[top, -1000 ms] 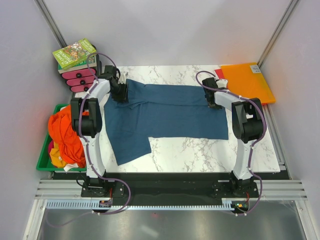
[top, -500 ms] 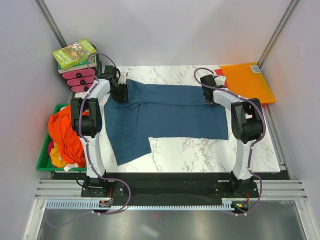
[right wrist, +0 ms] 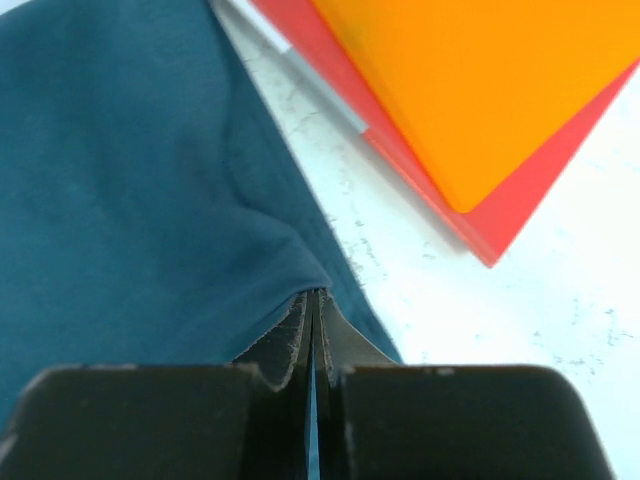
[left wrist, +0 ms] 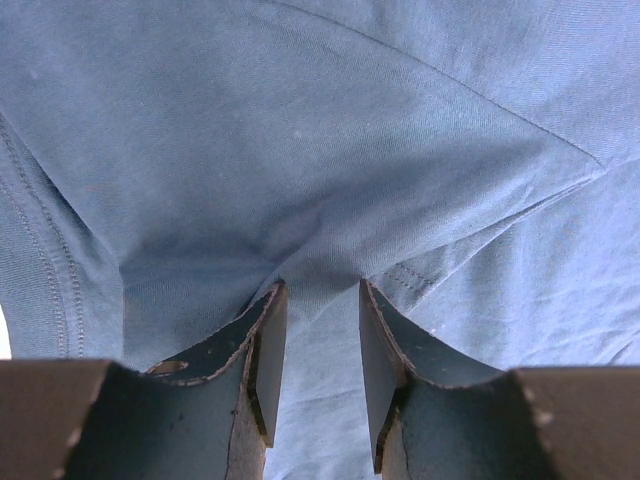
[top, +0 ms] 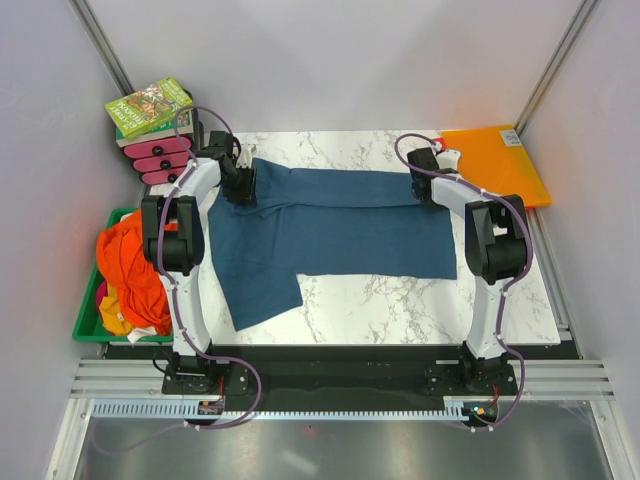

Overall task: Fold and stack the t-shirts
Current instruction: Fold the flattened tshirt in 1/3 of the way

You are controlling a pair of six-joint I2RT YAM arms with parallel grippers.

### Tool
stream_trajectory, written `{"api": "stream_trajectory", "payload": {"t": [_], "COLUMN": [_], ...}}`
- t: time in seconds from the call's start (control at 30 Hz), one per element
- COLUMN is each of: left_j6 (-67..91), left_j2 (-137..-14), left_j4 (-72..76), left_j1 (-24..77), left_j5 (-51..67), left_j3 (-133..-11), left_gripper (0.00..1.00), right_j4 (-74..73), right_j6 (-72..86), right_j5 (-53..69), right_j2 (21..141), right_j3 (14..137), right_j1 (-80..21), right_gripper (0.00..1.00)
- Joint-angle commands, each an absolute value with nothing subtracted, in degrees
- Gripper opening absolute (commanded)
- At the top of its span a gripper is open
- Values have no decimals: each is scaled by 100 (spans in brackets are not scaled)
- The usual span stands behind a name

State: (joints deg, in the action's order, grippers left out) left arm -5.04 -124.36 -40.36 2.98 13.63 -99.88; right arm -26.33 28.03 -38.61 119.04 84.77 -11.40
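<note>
A dark teal-blue t-shirt (top: 330, 220) lies spread on the marble table, one sleeve reaching toward the near left. My left gripper (top: 243, 187) sits on its far left corner. In the left wrist view its jaws stand apart (left wrist: 322, 285), tips pressed into the cloth (left wrist: 300, 130), which puckers between them. My right gripper (top: 424, 188) is at the shirt's far right corner. In the right wrist view it is shut (right wrist: 318, 292) on the shirt's edge (right wrist: 130, 180). Bright orange t-shirts (top: 130, 265) are heaped at the left.
The orange shirts lie in a green bin (top: 90, 322) off the table's left edge. An orange folder (top: 495, 165) on a red one (right wrist: 470, 225) lies at the far right, close to my right gripper. A book (top: 150, 105) on pink items (top: 160, 155) sits far left.
My right gripper has moved a little back and to the right with the shirt's corner, toward the folders. The left arm has not moved.
</note>
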Motion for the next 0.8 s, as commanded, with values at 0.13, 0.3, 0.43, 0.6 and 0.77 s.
{"api": "stream_trajectory", "payload": {"t": [0.13, 0.3, 0.43, 0.6, 0.77], "left_j6": [-624, -633, -554, -545, -641], "left_j2": [-12481, -12454, -12463, -12419, -12366], "left_j4": [-3981, -3981, -3981, -3982, -3981], "left_j1": [290, 290, 290, 290, 281], "left_j5": [1345, 1345, 1424, 1433, 1327], "left_j3": [-9914, -9905, -9949, -9967, -9976], "left_gripper": [41, 41, 41, 41, 41], "right_j4": [-2953, -2333, -2021, -2670, -2909], "right_j6": [2786, 2716, 2602, 2601, 2830], "right_j5": [-5000, -4555, -2938, -2392, -2180], "right_j2": [11576, 10900, 11063, 12048, 12594], "right_j3": [8464, 8211, 8471, 9657, 9861], "right_j1": [-1037, -1116, -1142, -1239, -1134], "right_gripper": [5, 6, 8, 7, 6]}}
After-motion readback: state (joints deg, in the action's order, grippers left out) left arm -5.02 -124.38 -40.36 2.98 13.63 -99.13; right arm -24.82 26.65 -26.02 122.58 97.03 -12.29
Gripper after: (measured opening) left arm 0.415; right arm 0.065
